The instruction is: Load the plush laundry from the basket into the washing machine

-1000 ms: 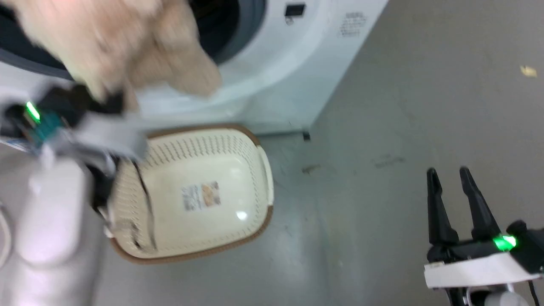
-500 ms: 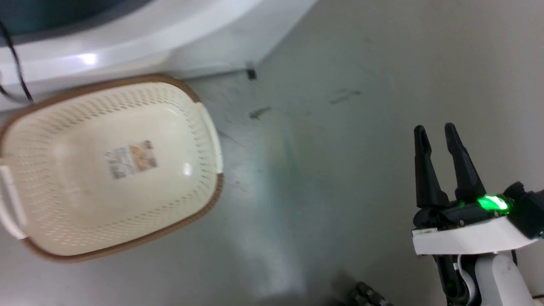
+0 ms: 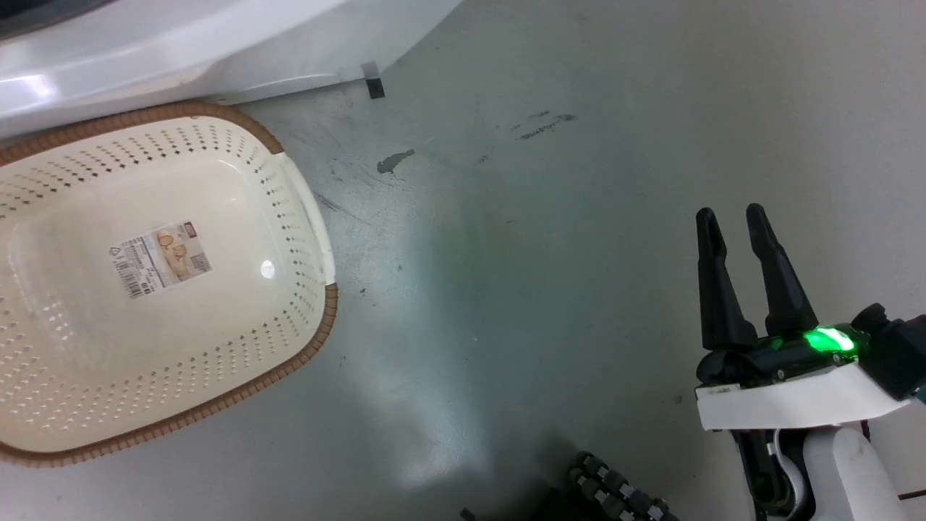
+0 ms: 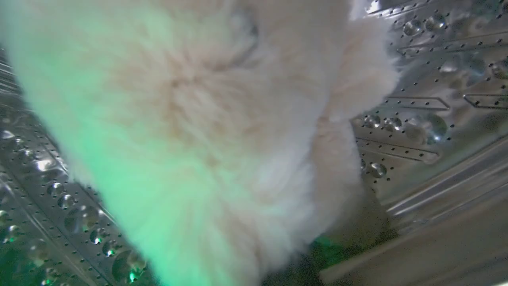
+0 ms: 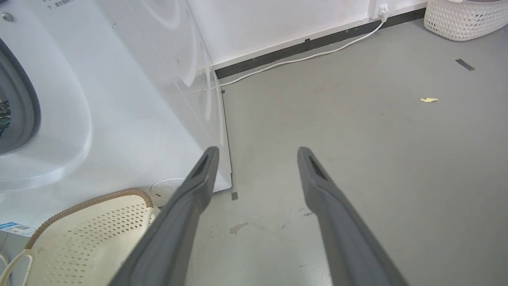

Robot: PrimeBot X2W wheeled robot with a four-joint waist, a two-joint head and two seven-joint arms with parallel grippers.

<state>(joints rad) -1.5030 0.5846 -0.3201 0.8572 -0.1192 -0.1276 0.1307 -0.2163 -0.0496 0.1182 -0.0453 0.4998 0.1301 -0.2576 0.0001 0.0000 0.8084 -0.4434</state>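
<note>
Plush toy (image 4: 206,131) is inside the washing machine (image 5: 119,99) drum (image 4: 416,119), pressed close to my left wrist camera; I cannot tell whether the left end effector grips it. Basket (image 3: 289,311) sits on the floor (image 3: 506,289) just before the machine's front. My right end effector (image 3: 731,213) hovers well right of it, fingers apart, empty.

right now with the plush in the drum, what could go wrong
1. The plush laundry hangs close before the left wrist camera inside the drum. I cannot tell whether the left pincer is open or shut on it, so pulling back might drag it out.
2. The basket sits right against the front of the washing machine. An arm drawing back low could knock it.
</note>
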